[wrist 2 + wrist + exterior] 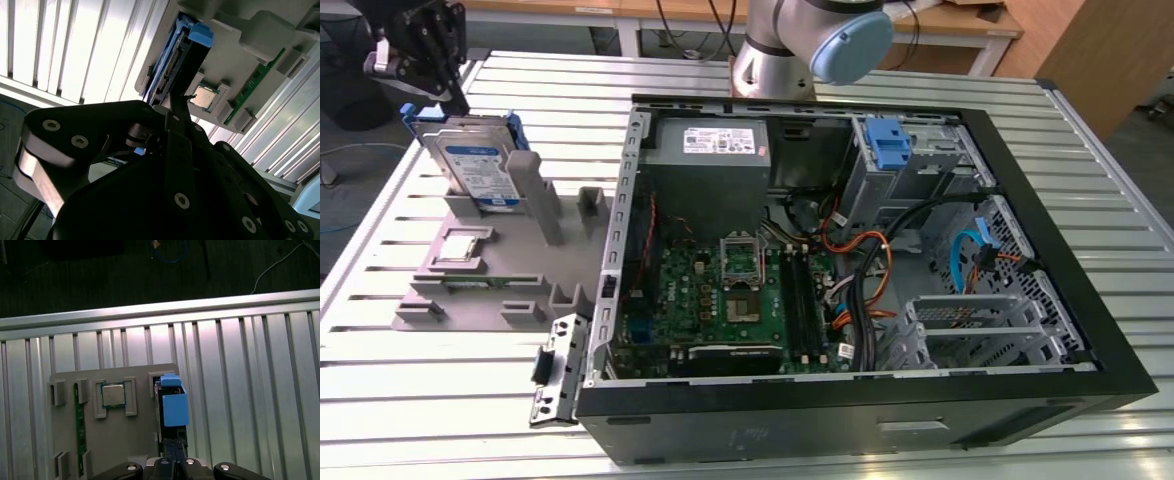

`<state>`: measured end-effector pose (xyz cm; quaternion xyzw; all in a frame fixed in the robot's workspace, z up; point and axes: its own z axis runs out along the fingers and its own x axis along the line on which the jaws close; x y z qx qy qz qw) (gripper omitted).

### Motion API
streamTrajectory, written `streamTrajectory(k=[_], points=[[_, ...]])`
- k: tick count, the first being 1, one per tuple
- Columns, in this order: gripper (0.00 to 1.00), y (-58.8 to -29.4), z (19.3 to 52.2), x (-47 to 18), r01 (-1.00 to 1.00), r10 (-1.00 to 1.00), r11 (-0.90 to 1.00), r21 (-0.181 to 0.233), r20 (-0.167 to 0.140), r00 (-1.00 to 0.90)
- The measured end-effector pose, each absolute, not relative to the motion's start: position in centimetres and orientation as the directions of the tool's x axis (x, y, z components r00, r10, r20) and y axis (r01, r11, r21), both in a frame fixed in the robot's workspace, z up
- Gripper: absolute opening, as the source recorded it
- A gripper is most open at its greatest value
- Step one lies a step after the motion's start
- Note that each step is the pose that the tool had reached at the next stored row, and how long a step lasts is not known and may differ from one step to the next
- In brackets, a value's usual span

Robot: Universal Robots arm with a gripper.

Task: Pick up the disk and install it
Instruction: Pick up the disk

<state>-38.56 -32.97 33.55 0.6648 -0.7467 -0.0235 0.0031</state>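
The disk [478,165] stands on edge in a slot of the grey holder [480,270] at the exterior view's left: a silver drive with a white-and-blue label in a blue carrier. Its narrow edge with the blue carrier shows in both wrist views [172,65] [172,407]. My gripper [459,102] hangs just above the disk's top edge, its two black fingers pressed together with nothing between them [186,100] [172,452]. The fingertips are close to the disk, and I cannot tell whether they touch it.
The open computer case [1067,250] lies at the exterior view's right, with a blue bracket [887,145] in its drive bay and a grey power supply [710,145]. The holder also carries a processor chip [113,395] and a green memory stick [78,430]. The arm's base [781,50] stands behind the case.
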Motion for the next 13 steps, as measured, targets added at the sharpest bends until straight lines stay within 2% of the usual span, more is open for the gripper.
streamTrajectory(k=[13], points=[[0.10,-33.02,33.46,-38.58,-0.994,-0.993,0.108,0.035,-0.034,-0.109]])
